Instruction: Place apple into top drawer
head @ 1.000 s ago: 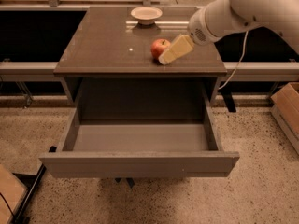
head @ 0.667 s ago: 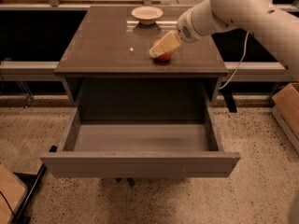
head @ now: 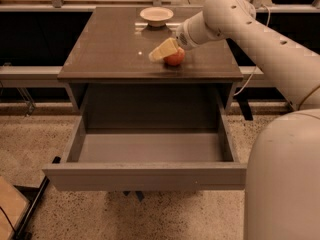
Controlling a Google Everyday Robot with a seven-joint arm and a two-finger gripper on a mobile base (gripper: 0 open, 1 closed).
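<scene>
The apple [head: 176, 58], small and red-orange, sits on the brown cabinet top [head: 110, 49], right of centre and near the front edge. My gripper [head: 160, 52] is cream-coloured and reaches in from the right. It is low over the cabinet top, right at the apple's upper left side, and hides part of it. The top drawer [head: 145, 177] is pulled wide open below. Its grey inside is bare.
A shallow cream-white bowl [head: 156, 15] stands at the back of the cabinet top. My white arm [head: 260, 39] crosses the right side and my body [head: 285, 184] fills the lower right. A tan box corner [head: 7, 211] lies on the speckled floor at lower left.
My gripper has swung left, from the apple's right side across it to its upper left. The apple remains on the cabinet top in about the same spot. The drawer has not moved.
</scene>
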